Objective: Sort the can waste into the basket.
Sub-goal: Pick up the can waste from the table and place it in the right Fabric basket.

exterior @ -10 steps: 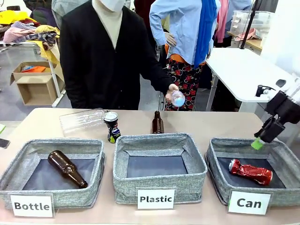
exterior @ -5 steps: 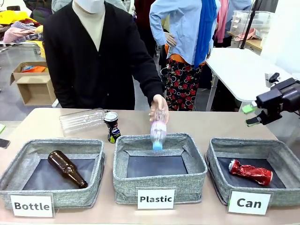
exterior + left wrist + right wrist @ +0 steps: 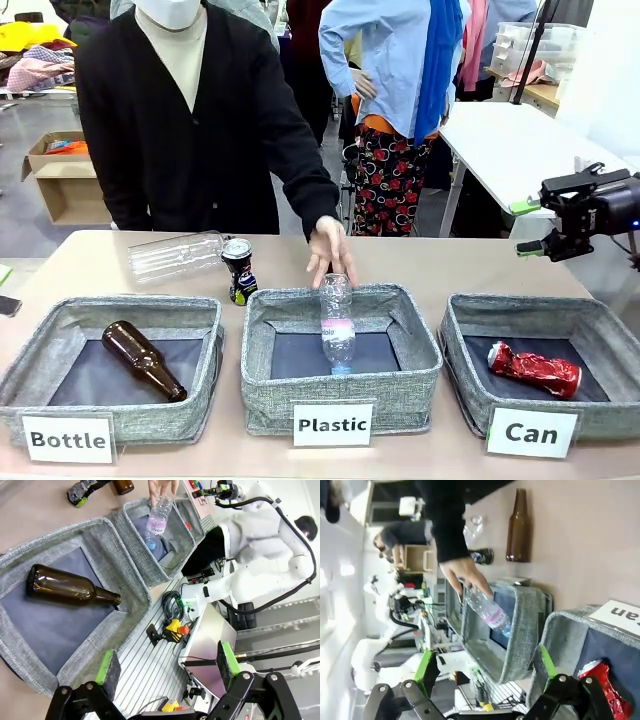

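The red crushed can (image 3: pixel 535 367) lies inside the grey basket labelled "Can" (image 3: pixel 462 345) at the right; it also shows as the red can (image 3: pixel 603 686) inside the basket wall (image 3: pixel 559 635). The black can (image 3: pixel 238 270) stands on the table behind the gap between the left and middle baskets. My right gripper (image 3: pixel 527 229) hangs open and empty, turned sideways, above and behind the Can basket. My left gripper (image 3: pixel 167 664) is open and empty, to the left of the "Bottle" basket (image 3: pixel 107 550).
A person's hand (image 3: pixel 329 250) is at the top of a clear plastic bottle (image 3: pixel 337 325) standing in the "Plastic" basket (image 3: pixel 262 380). A brown bottle (image 3: pixel 143 360) lies in the "Bottle" basket. A clear bottle (image 3: pixel 175 255) lies on the table; another brown bottle (image 3: pixel 519 527) stands behind.
The person brought the plastic bottle down into the Plastic basket. My right gripper rose from the Can basket's far rim and turned sideways, still open.
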You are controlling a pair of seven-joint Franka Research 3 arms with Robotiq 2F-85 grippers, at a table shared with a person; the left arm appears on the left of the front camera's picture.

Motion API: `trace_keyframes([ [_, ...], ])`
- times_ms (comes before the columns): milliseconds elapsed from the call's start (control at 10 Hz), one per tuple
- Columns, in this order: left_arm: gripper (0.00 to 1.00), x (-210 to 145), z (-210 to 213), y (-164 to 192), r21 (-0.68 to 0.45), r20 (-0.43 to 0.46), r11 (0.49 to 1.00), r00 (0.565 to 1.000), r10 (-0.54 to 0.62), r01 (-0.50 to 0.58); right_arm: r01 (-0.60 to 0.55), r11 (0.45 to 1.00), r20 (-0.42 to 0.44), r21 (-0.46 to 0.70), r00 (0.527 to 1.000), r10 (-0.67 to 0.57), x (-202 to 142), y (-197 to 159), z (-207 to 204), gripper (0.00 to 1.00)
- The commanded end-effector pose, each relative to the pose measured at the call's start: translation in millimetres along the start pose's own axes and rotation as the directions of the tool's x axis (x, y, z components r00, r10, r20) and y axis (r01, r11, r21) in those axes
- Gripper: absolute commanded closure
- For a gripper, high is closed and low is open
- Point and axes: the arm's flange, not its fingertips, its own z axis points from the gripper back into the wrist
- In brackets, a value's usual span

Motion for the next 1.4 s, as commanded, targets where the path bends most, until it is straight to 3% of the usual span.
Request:
trace_keyframes([
  [0, 0.0, -3.2, 1.0, -1.8, -0.011, -0.001, 1.0, 1.0, -0.003, 0.003, -0.059, 0.998, -0.032, -0.02, 0.998, 0.058, -3.6, 3.0, 4.4, 0.0],
  [1100, 0.0, 0.0, 0.0, 0.0, 0.0, 0.0, 1.0, 1.0, 0.0, 0.0, -0.059, 0.998, -0.032, -0.02, 0.998, 0.058, -3.6, 3.0, 4.4, 0.0],
  [1200, 0.0, 21.4, -12.9, -9.5, 0.115, 0.021, 0.993, 1.0, -0.011, 0.009, -0.059, 0.998, -0.032, -0.02, 0.998, 0.058, -3.6, 3.0, 4.4, 0.0],
  [1300, 0.0, 41.2, -28.5, -21.0, 0.149, 0.003, 0.984, 0.995, -0.101, 0.1, -0.059, 0.998, -0.032, -0.02, 0.998, 0.058, -3.6, 3.0, 4.4, 0.0],
])
